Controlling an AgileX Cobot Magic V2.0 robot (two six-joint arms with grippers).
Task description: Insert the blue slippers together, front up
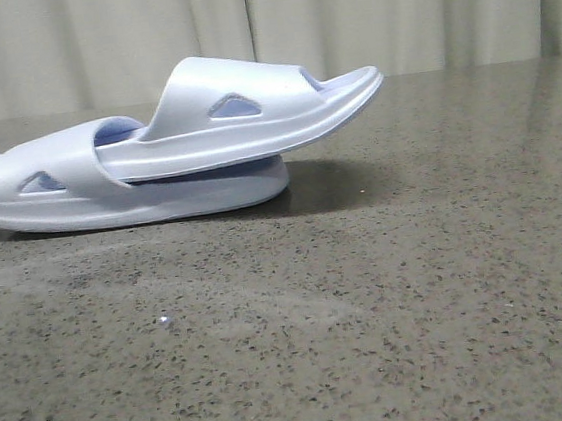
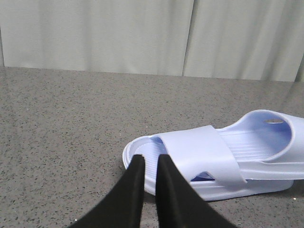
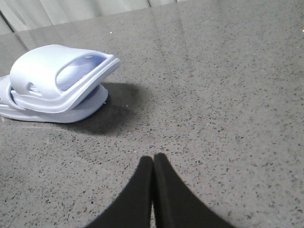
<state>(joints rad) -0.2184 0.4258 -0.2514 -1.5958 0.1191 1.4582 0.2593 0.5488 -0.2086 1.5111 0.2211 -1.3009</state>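
The two blue slippers lie nested at the table's far left. The upper slipper [image 1: 199, 98] is pushed under the strap of the lower slipper [image 1: 159, 198]. Its front end points right and is tilted up off the table. No gripper shows in the front view. In the left wrist view my left gripper [image 2: 150, 157] has its fingers a narrow gap apart and empty, with the tips over the near rim of a slipper [image 2: 199, 152]. In the right wrist view my right gripper [image 3: 153, 157] is shut and empty above bare table, well away from the slippers [image 3: 47, 71].
The speckled grey stone table [image 1: 392, 309] runs to the front and right of the slippers. A pale curtain [image 1: 420, 5] hangs behind the table's far edge.
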